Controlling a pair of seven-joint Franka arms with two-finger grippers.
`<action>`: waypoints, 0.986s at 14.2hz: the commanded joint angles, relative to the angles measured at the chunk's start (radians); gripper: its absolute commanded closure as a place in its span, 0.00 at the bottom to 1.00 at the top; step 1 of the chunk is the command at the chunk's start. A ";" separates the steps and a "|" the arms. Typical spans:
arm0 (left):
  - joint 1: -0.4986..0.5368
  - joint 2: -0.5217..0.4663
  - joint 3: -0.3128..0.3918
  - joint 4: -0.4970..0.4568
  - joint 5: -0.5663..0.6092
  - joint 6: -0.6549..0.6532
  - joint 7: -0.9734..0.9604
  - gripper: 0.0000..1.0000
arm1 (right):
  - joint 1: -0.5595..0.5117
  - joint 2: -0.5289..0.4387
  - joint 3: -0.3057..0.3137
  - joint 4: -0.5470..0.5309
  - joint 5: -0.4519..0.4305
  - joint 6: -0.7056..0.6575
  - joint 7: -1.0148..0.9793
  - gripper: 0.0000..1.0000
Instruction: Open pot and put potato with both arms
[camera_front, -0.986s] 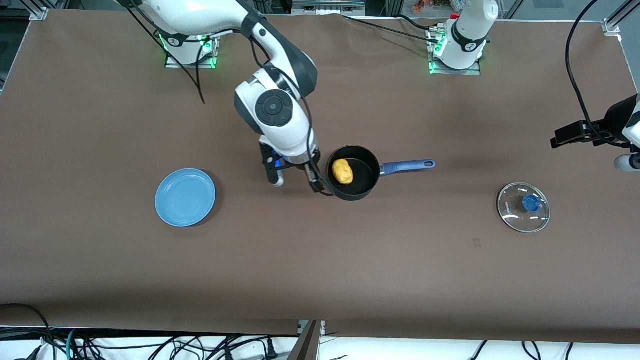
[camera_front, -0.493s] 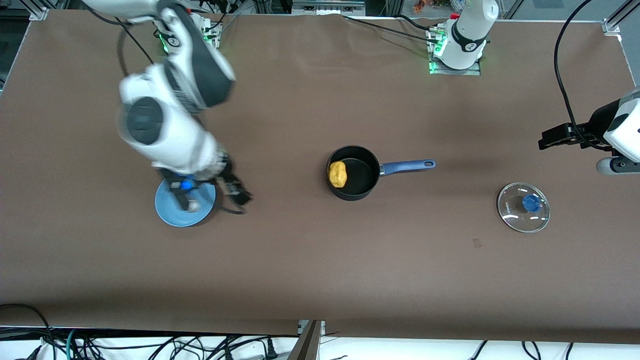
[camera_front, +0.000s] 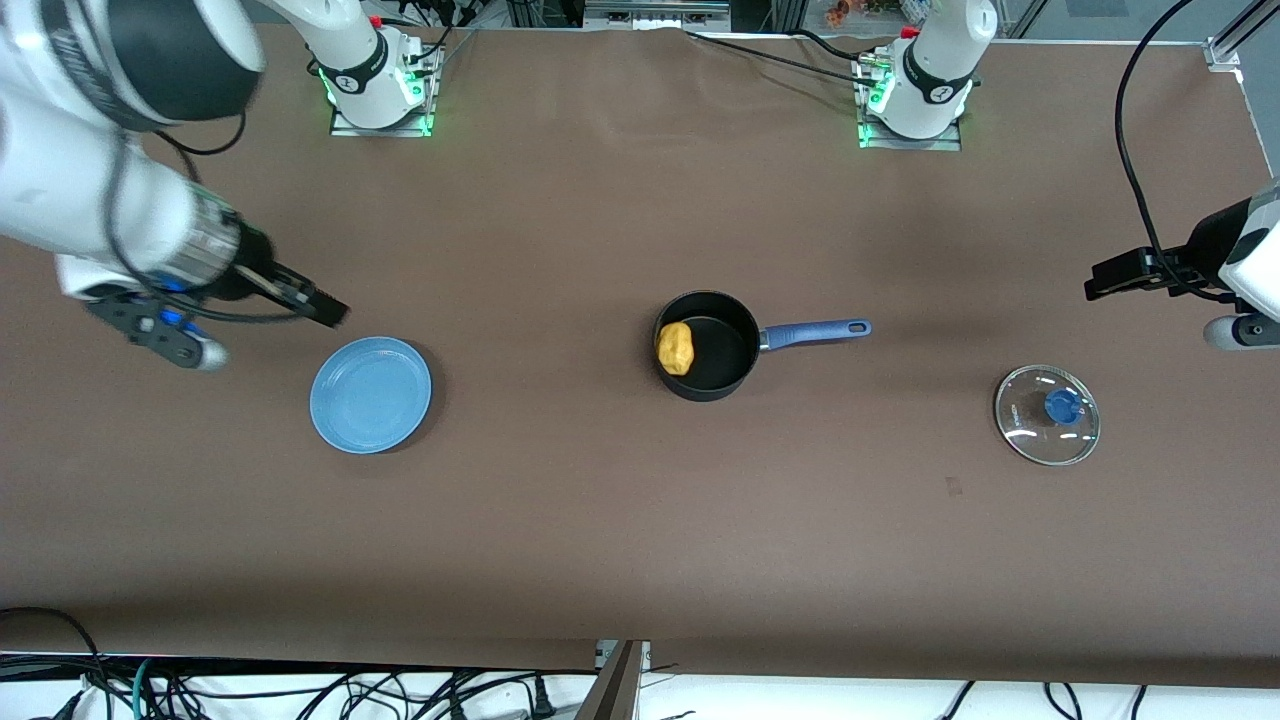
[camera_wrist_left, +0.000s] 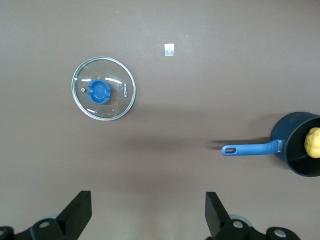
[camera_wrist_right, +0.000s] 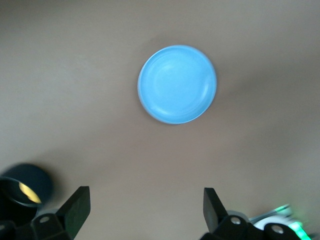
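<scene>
Between neither gripper's spread jaws, the potato (camera_front: 676, 348) sits in the pot (camera_front: 705, 346); left gripper (camera_wrist_left: 145, 210) and right gripper (camera_wrist_right: 145, 206) hang empty.

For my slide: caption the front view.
Potato in the open pot, lid set aside, both arms up.

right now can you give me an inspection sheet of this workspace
surface: brown table covering, flat; small pale tape square near the lid
job's things: small black saucepan with a blue handle, uncovered; yellow-orange potato inside it; clear glass lid with a blue knob flat on the table toward the left arm's end
clutter: flat blue plate, bare, toward the right arm's end
grippers: left gripper open, above bare table toward the left arm's end; right gripper open, up off the table near the plate
cables: bundles along the table's front edge
surroundings: metal frame parts and equipment beyond the table's back edge
</scene>
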 joint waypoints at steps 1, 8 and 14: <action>0.001 0.008 -0.001 0.025 -0.004 -0.024 -0.002 0.00 | 0.011 -0.037 -0.094 -0.044 0.011 -0.024 -0.282 0.00; 0.005 0.008 0.000 0.025 -0.007 -0.025 -0.002 0.00 | 0.011 -0.138 -0.137 -0.169 -0.008 0.013 -0.475 0.00; 0.003 0.008 -0.003 0.025 -0.018 -0.025 -0.002 0.00 | -0.019 -0.107 -0.148 -0.156 -0.016 0.072 -0.648 0.00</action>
